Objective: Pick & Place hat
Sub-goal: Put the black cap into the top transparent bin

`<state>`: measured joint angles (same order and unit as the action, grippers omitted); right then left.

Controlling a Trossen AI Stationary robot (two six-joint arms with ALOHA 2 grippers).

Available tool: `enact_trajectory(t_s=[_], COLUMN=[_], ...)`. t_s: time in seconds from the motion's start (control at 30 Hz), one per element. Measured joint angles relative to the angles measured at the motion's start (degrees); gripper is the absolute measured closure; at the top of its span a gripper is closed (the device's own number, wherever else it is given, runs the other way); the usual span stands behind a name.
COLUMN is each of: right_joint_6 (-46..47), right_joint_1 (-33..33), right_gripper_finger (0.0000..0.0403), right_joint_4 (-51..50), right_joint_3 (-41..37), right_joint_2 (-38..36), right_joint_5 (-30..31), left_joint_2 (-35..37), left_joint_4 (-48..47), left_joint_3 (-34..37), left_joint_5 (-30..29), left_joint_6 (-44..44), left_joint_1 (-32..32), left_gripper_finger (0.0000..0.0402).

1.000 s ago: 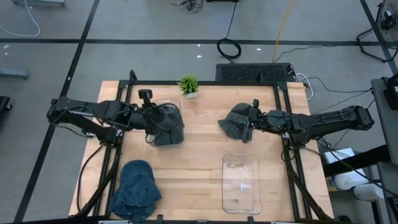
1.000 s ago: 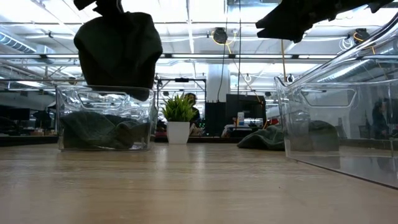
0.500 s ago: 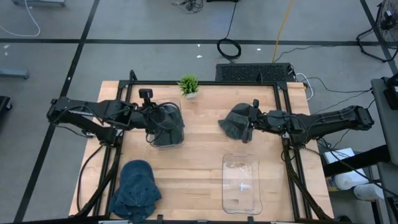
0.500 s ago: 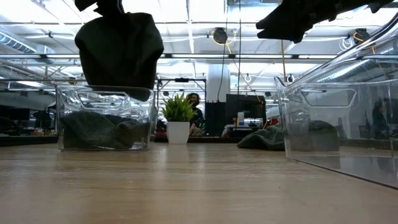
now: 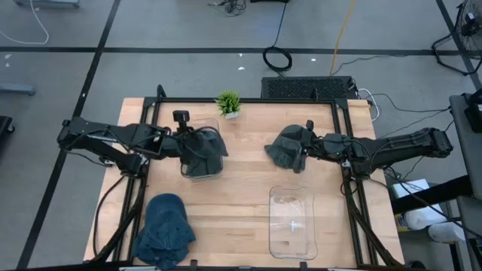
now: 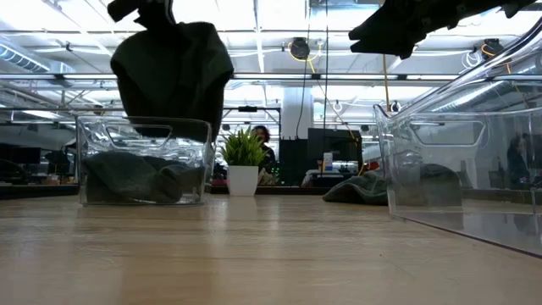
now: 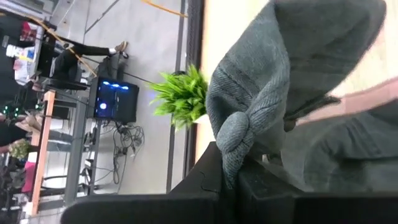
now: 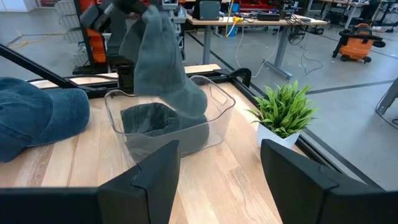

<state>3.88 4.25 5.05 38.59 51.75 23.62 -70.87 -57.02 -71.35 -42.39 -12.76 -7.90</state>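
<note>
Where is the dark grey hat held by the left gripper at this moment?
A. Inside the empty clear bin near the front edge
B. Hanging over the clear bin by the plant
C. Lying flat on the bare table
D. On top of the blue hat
B: the left gripper is shut on the dark grey hat, which hangs above the clear bin beside the plant.

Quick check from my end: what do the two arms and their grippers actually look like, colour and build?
Both arms are dark, near black, built of slim jointed segments with bulkier housings at the joints. The left gripper carries a small black camera block on its wrist. The right gripper has two broad, flat, matte dark fingers with angled edges. No markings are legible.
</note>
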Motion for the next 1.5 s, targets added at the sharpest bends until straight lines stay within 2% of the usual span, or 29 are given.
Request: enact_trajectory(t_s=[0.47, 0.8, 1.07, 1.2, 1.37, 1.5], right_joint_6=[0.4, 0.4, 0.4, 0.4, 0.5, 0.5], right_joint_1=[0.0, 0.0, 0.0, 0.0, 0.0, 0.0], right_gripper_finger=[0.019, 0.019, 0.019, 0.019, 0.0191, 0.019], right_joint_4=[-0.6, -0.7, -1.1, -1.1, -1.1, -1.1], right_joint_3=[0.0, 0.0, 0.0, 0.0, 0.0, 0.0], right_joint_2=[0.0, 0.0, 0.0, 0.0, 0.0, 0.0], right_joint_5=[0.0, 0.0, 0.0, 0.0, 0.0, 0.0], left_joint_2=[0.1, 0.1, 0.1, 0.1, 0.1, 0.1], left_joint_4=[0.7, 9.5, 12.5, 17.9, 21.2, 22.9], left_joint_3=[5.7, 11.5, 16.7, 20.5, 24.4, 27.1], left_joint_5=[0.9, 6.2, 6.9, 10.1, 12.7, 17.3], left_joint_6=[1.8, -2.4, -1.5, -1.5, 0.8, 3.0], left_joint_1=[3.2, 6.1, 7.0, 7.3, 7.4, 7.4], left_gripper_finger=[0.0396, 0.0398, 0.0396, 0.0396, 0.0392, 0.0396])
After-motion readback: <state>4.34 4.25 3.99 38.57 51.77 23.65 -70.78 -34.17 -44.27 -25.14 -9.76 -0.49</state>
